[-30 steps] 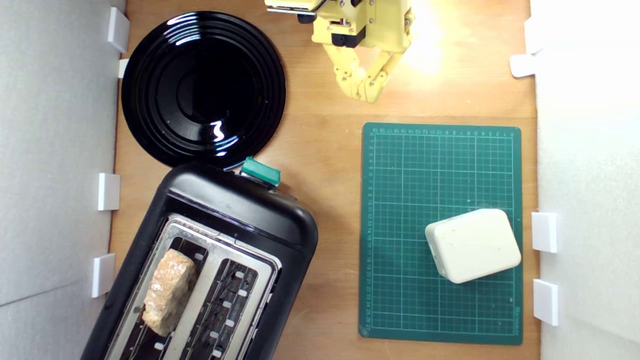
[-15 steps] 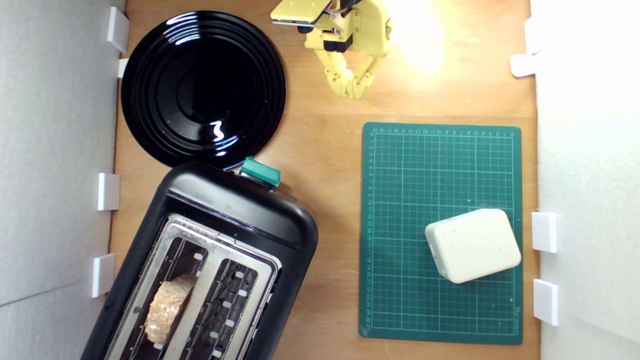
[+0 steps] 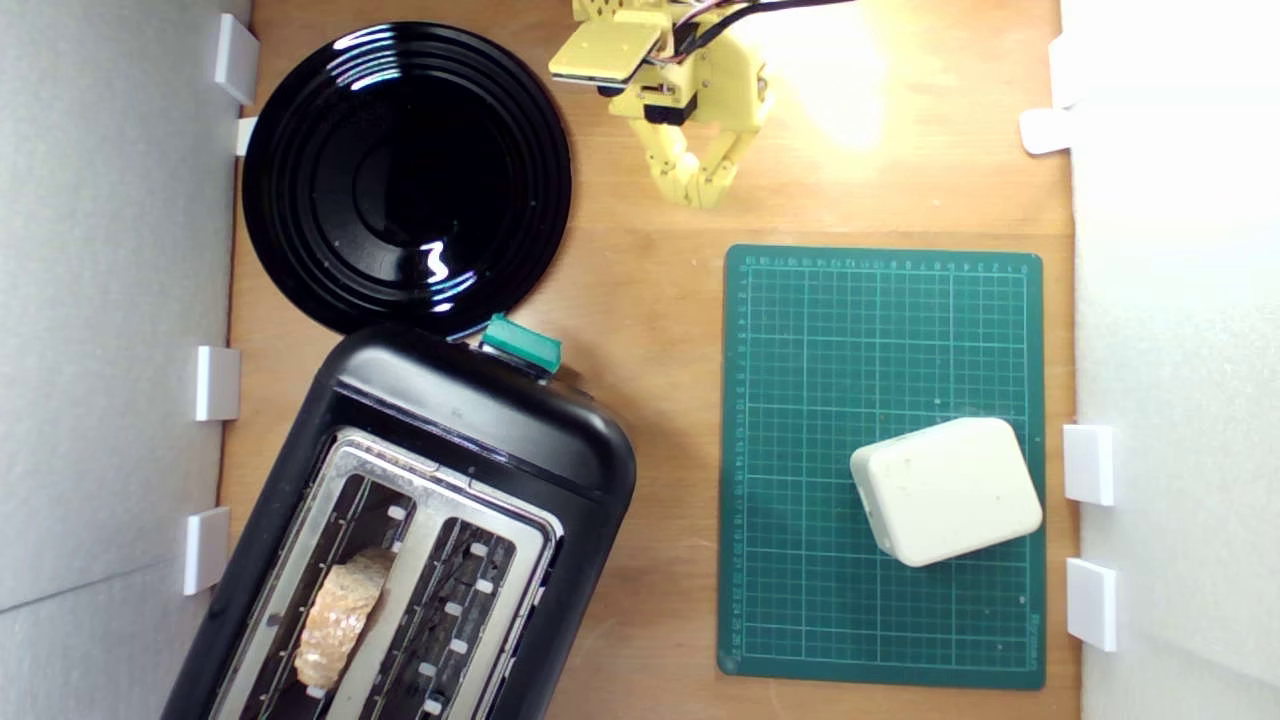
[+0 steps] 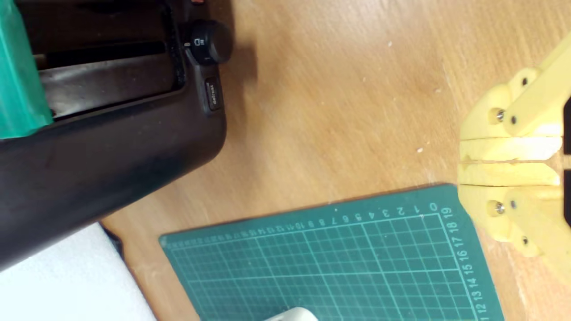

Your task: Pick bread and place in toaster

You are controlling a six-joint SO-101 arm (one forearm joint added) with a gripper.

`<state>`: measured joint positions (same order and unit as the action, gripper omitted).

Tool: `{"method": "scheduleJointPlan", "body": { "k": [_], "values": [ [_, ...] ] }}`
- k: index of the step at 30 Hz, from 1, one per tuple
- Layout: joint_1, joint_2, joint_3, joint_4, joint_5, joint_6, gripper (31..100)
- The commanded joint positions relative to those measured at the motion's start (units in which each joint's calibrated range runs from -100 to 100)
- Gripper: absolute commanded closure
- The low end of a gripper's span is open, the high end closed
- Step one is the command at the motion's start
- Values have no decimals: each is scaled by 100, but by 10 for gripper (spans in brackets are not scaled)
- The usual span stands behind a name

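Fingers (image 3: 697, 190) of the yellow gripper are pressing tip against tip with nothing between them, hanging over bare worktop (image 3: 640, 290) at the upper middle of the exterior view, well apart from everything else. In the lower left of that frame the bread (image 3: 340, 617) is sitting down inside the toaster's (image 3: 480, 420) slot nearer the frame's left edge, only its top edge showing above the silvery plate; the neighbouring slot is looking empty. Judging from this, the placing is looking done and the step in hand is parking the arm. Doing that well is meaning rising and drawing away in open space, keeping wide of the glossy black plate (image 3: 400, 170) just beside the fingers and of the teal lever (image 3: 522, 343). The white block (image 3: 945, 490) on the green mat (image 3: 800, 400) is lying far from any likely path, so it is posing little risk
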<state>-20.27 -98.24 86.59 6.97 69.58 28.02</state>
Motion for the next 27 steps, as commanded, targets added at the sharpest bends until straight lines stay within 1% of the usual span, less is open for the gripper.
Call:
{"method": "scheduleJointPlan", "body": {
  "k": [1,3,10,14,19,27],
  "values": [
    [37,-43,251,82,-422,20,945],
    [37,-52,433,173,-558,20,945],
    [37,-77,832,173,-669,15,945],
    [37,-77,1096,173,-942,-6,945],
    [45,-77,1114,173,-976,-16,945],
    [37,-60,1123,82,-959,-32,937]
  ]
}}
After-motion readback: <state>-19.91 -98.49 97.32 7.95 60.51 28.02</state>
